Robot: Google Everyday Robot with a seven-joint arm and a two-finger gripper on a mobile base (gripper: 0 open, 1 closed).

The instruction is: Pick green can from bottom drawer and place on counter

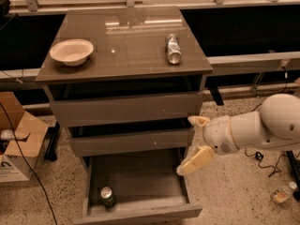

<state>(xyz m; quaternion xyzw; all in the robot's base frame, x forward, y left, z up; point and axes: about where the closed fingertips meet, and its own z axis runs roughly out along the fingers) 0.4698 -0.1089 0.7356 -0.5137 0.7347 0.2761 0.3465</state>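
Observation:
The green can stands upright in the front left corner of the open bottom drawer, its silver top showing. My gripper hangs at the drawer's right side, just above its right wall, level with the middle drawer front. Its two cream fingers are spread apart and hold nothing. The can is well to the left of and below the gripper. The counter is the glossy top of the cabinet above.
A cream bowl sits on the counter's left. A silver-grey dented can lies on its right. The two upper drawers are slightly ajar. A cardboard box stands at the left. Cables and a small bottle lie on the floor at the right.

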